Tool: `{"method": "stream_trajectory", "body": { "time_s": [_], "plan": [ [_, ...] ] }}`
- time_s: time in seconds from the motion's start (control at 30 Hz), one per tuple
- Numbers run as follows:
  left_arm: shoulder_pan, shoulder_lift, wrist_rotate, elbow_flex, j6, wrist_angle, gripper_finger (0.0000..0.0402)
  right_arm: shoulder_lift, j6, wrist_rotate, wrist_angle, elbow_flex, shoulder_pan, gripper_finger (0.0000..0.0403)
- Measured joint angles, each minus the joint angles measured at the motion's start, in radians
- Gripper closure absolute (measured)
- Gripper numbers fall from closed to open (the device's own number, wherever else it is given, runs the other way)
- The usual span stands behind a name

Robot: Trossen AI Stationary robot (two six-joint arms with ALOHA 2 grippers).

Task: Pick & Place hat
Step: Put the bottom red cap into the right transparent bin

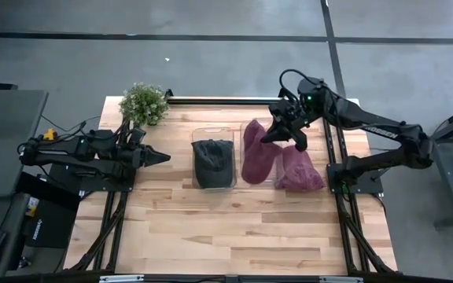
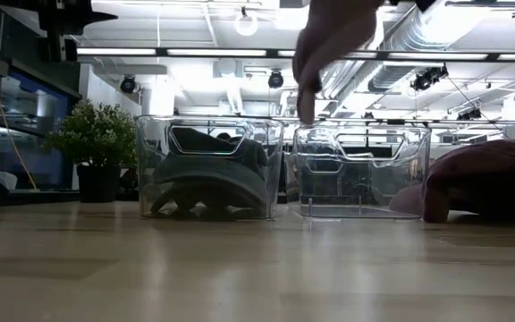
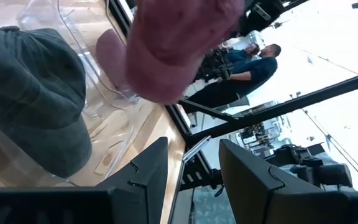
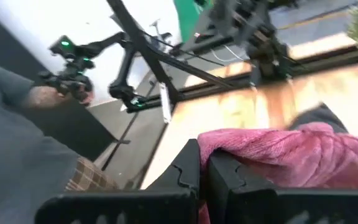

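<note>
My right gripper is over the far end of the right clear bin, shut on a maroon hat. The hat hangs below it, and in the low view its lower tip is about level with the bin's rim. A second maroon hat lies flat on the table, right of that bin. A dark grey cap sits inside the left clear bin. My left gripper waits only partly open at the table's left, pointing toward the bins. My right gripper pinches an edge of the maroon hat between its two shut fingers. The cloth spreads away from the fingertips in the right wrist view. The hat is lifted clear and hangs slack below the gripper, over the right bin.
A small potted plant stands at the table's far left corner. The two clear bins stand side by side mid-table. Bare wood fills the near half of the table. A person's hand and people show beyond the table.
</note>
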Motion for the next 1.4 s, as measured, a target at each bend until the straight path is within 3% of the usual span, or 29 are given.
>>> {"method": "stream_trajectory", "body": {
  "time_s": [0.47,0.9,1.4],
  "plan": [
    [0.000,0.000,-0.024,0.000,-0.025,-0.001,0.0264,0.005,-0.051,-0.016,0.051,-0.132,-0.107,0.0403],
    [0.000,0.000,-0.035,0.000,-0.027,-0.001,0.0264,0.012,-0.104,-0.008,0.045,-0.201,-0.107,0.0403],
    [0.000,0.000,-0.051,0.000,-0.063,-0.001,0.0264,0.131,-0.171,-0.046,0.055,-0.223,-0.110,0.0403]
  ]
}}
